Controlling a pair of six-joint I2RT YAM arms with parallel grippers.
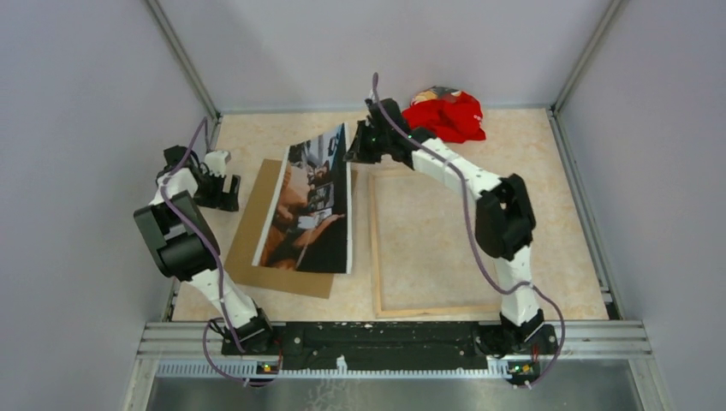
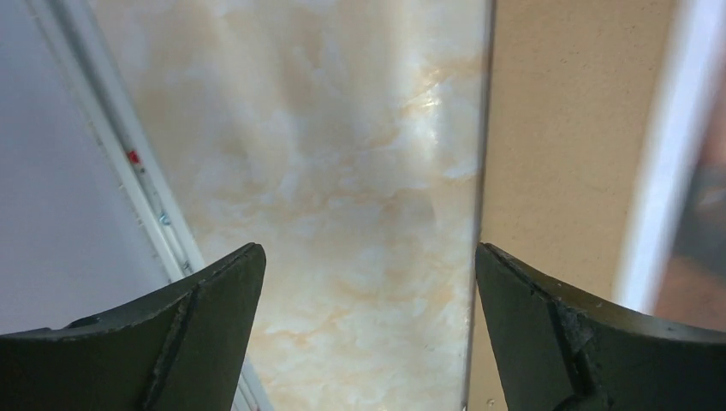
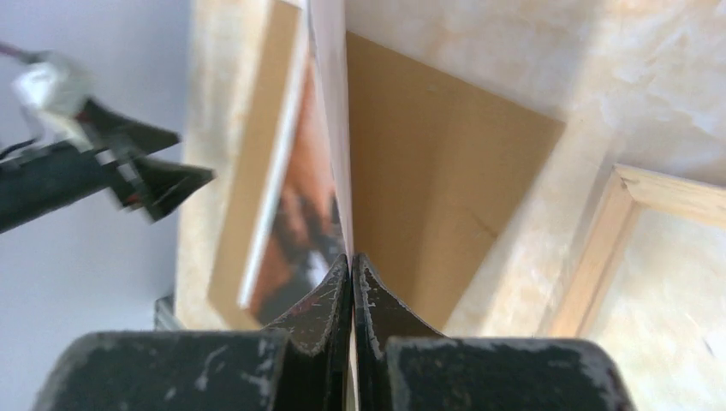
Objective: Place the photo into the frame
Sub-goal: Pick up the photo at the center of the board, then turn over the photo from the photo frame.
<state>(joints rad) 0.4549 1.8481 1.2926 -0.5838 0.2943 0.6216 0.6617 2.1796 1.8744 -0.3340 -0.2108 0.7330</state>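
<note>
Marbled beige tabletop (image 1: 556,214), walled in pale grey, carries what we list as follows; right pincer (image 1: 355,147), closed tight on the right edge of the photo (image 1: 308,201), which hangs tilted below it, picture face turned up and to the pincer's left, near edge resting on the brown backing board (image 1: 257,235); left pincer (image 1: 224,187), jaws wide apart and holding nothing, just left of that board; frame (image 1: 375,248), wood side up, flat on the table to the right of the right pincer and nearer the arm bases; red cloth (image 1: 445,116) beyond and to its right. We judge the carry-over step to be in hand; next, the photo must swing rightward over the frame's opening and be lowered squarely inside the rails.
</note>
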